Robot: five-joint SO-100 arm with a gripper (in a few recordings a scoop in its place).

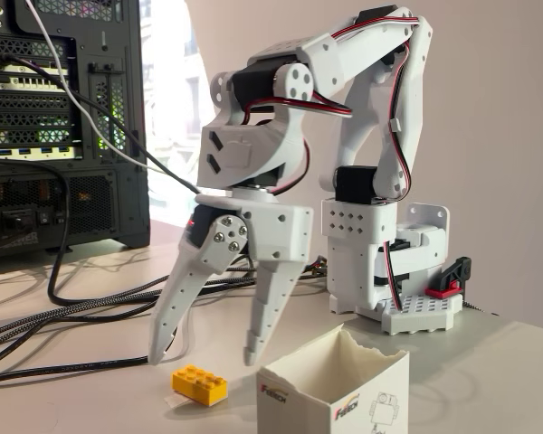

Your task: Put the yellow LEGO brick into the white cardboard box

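Yellow LEGO brick (199, 383): small, studs up, flat on table, just below gripper (208, 351), slightly right of left fingertip. White cardboard box (335, 389): upright, ragged open top, right of fingertips; inside not visible, possibly empty.

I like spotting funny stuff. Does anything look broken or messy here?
The white cardboard box has a ragged, torn top rim instead of neat flaps. Dark cables sprawl loosely across the table. The small yellow LEGO brick looks fine.
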